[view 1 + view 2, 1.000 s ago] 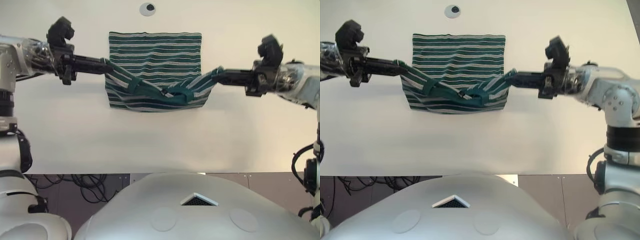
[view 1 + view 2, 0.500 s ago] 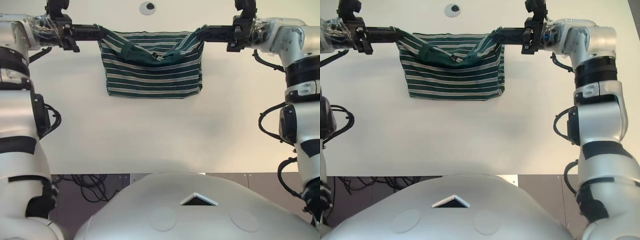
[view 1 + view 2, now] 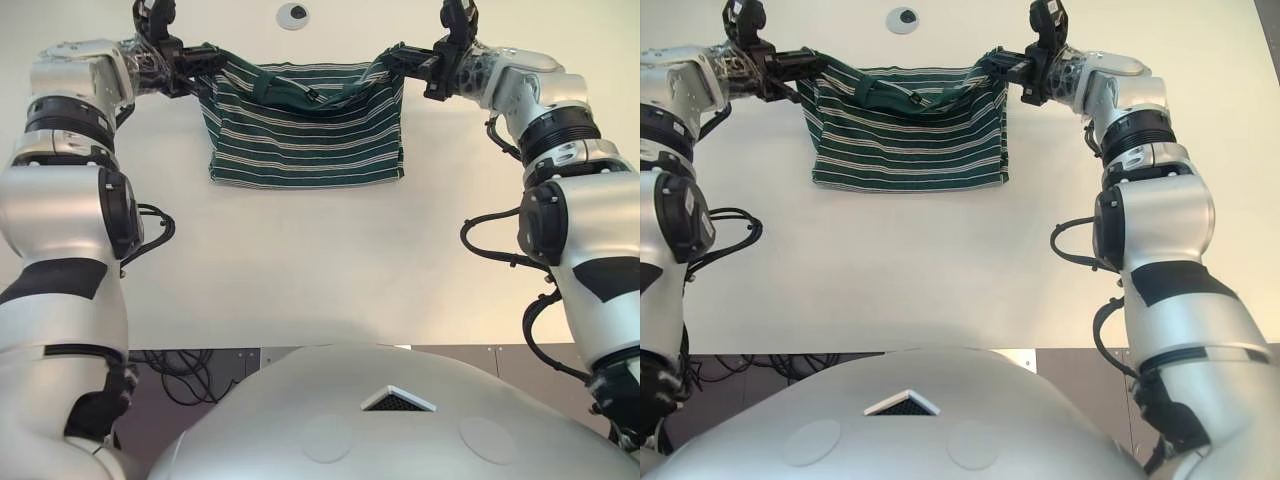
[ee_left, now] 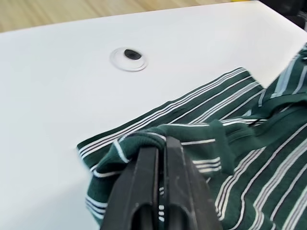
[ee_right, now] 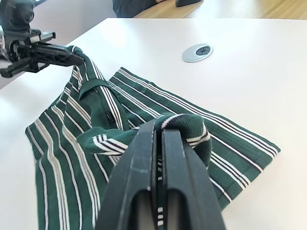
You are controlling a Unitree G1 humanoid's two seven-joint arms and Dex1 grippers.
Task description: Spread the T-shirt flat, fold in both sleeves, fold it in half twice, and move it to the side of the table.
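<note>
Your left gripper (image 4: 160,143) is closed hard, its fingers pressed together on a bunched ribbed corner of the T-shirt (image 3: 305,140). Your right gripper (image 5: 158,130) is clamped the same way on the opposite corner. In the left eye view both sit at the top of the frame, one at the cloth's upper left and the other at its upper right. The held edge therefore spans between them with its long axis running left to right, and the collar sags in a shallow loop at mid-span. From the grippers the shirt's body lies downward in the frame, flat on the white table (image 3: 300,260), as a rough rectangle with a straight lower edge. Neither arm is nearer; the hold is symmetrical. The fabric is a limp, dark green knit with thin white stripes, and the table is smooth and matte. A round grey grommet (image 3: 294,15) sits just above the shirt at top centre. In my judgement, the held edge must come down evenly along the upper edge.
</note>
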